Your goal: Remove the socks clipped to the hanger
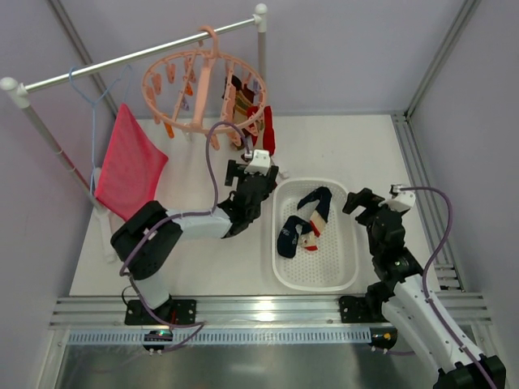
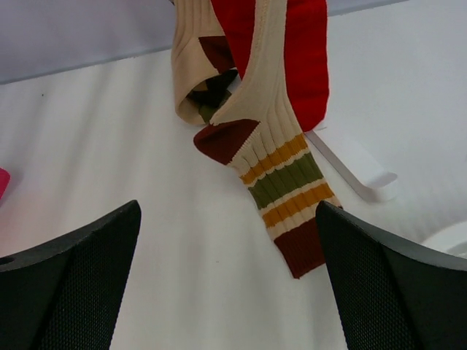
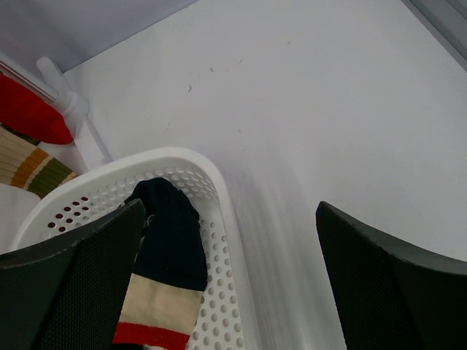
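The salmon-pink ring hanger (image 1: 203, 89) hangs by its hook from the white rail. Socks hang clipped at its right side: a red one (image 1: 264, 128) and tan striped ones (image 1: 235, 105). In the left wrist view the striped sock (image 2: 281, 171) and red sock (image 2: 306, 58) dangle ahead. My left gripper (image 1: 253, 166) is open and empty just in front of those socks. My right gripper (image 1: 375, 203) is open and empty by the right rim of the white basket (image 1: 345, 279). Navy socks (image 1: 302, 220) lie in the basket; one shows in the right wrist view (image 3: 169, 233).
A pink-red cloth (image 1: 130, 162) hangs on a light-blue wire hanger (image 1: 96, 96) at the left of the rail. White rail posts (image 1: 261, 49) stand at both ends. A rack foot (image 2: 350, 164) lies on the table behind the socks.
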You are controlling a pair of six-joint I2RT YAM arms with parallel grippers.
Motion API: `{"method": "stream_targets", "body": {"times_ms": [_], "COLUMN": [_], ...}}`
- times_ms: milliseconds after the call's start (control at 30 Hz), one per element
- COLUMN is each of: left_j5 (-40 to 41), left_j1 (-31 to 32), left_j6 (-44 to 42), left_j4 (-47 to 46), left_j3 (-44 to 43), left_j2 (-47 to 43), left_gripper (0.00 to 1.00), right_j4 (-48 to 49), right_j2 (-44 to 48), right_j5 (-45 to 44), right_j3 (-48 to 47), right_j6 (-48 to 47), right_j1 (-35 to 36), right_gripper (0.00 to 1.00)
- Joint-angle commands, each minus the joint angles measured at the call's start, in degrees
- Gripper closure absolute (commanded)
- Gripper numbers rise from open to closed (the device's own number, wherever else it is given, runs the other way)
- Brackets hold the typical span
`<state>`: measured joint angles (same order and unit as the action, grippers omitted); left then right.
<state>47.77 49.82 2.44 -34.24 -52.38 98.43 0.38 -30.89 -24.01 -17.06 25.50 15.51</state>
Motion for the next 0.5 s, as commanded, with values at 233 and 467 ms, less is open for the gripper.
{"method": "stream_targets", "body": {"times_ms": [233, 467], "left_j5": [-4.7, -7.2], "left_j1": [-6.1, -7.5], "left_j6": [-8.7, -10.3], "left_j4": [-20.8, -25.7], "left_j3": [-3.2, -4.8], "left_j2": [9.1, 13.9], "left_gripper": [0.00, 0.08], "right_j4": [8.1, 6.8], "right_j2": [-4.5, -4.1], "right_j5": [3.5, 2.1], "right_j3": [0.2, -1.0], "right_j6": [-0.5, -1.8], "right_j1": [-0.3, -0.3], "right_gripper": [0.01, 0.01]}}
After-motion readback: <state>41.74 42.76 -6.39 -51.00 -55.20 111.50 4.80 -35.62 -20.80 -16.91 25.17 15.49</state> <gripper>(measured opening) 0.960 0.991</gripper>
